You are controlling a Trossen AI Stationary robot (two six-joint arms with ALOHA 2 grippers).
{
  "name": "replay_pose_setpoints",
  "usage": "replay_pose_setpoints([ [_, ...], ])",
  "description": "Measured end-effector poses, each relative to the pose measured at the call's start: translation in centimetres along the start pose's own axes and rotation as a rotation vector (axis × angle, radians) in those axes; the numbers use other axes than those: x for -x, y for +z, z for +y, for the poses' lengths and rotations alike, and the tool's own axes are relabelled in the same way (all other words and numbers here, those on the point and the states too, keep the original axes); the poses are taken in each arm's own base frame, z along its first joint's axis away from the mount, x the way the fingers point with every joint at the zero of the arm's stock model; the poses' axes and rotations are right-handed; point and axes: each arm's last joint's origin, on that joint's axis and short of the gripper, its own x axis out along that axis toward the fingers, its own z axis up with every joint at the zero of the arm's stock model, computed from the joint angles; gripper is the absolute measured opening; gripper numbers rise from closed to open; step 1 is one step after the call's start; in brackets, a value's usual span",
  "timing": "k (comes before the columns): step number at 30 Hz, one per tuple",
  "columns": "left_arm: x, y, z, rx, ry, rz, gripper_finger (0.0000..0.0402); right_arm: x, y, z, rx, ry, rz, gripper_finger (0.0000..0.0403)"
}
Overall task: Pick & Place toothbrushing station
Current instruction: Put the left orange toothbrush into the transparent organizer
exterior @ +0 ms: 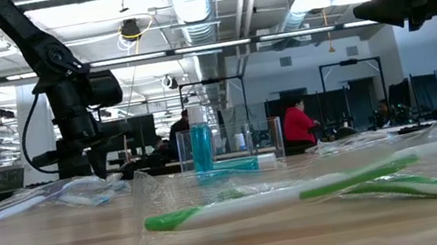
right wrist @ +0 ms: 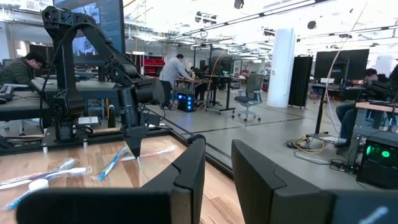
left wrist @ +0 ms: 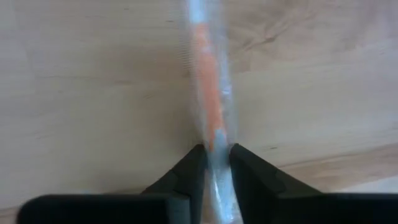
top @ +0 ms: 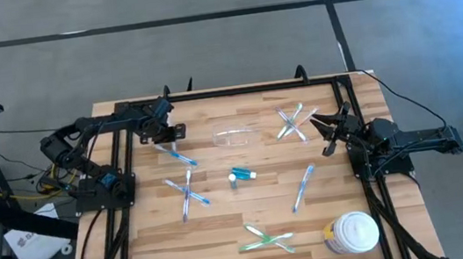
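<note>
A clear holder lies on the wooden table at the far middle, and a teal tube lies nearer. Wrapped toothbrushes lie about: blue ones, green ones, whitish ones. My left gripper is at the far left, pointing down, shut on a clear-wrapped toothbrush with an orange handle. My right gripper is open and empty, raised at the far right beside the whitish brushes. My left gripper pinches one end of the wrapped orange toothbrush between its two fingers, coming from above and pointing down. The brush runs away from the fingertips over the table top. Whether its far end rests on the wood cannot be told.
A white round lidded jar stands at the near right corner. Another blue toothbrush lies just nearer than my left gripper. Black frame rails run along the table's left and right edges. Bare wood shows at the near left.
</note>
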Motion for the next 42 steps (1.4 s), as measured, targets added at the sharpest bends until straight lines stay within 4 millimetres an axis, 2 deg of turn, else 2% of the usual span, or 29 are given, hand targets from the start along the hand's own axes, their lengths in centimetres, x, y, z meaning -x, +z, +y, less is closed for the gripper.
replay_pose_setpoints([
  [5,0.0,0.0,0.0,-0.008,-0.003,-0.003,0.0014,0.0,0.0,0.0,0.000,0.000,0.000,0.0071],
  [17,0.5,0.3,-0.2,-0.057,-0.036,-0.047,0.0010,0.0,0.0,0.0,0.000,0.000,0.001,0.0071],
  [22,2.2,0.2,-0.5,-0.091,-0.080,-0.107,0.0010,0.0,0.0,0.0,0.000,0.000,0.001,0.0071],
  [29,5.4,-0.5,-1.4,-0.182,-0.180,-0.233,0.0010,0.0,0.0,0.0,-0.001,0.000,0.000,0.0071],
  [34,8.0,-1.5,-2.5,-0.282,-0.271,-0.350,0.0010,0.0,0.0,0.0,-0.004,0.000,0.000,0.0071],
  [42,11.1,-3.4,-4.8,-0.460,-0.468,-0.521,0.0010,0.0,0.3,0.0,-0.116,0.000,-0.030,0.0071],
])
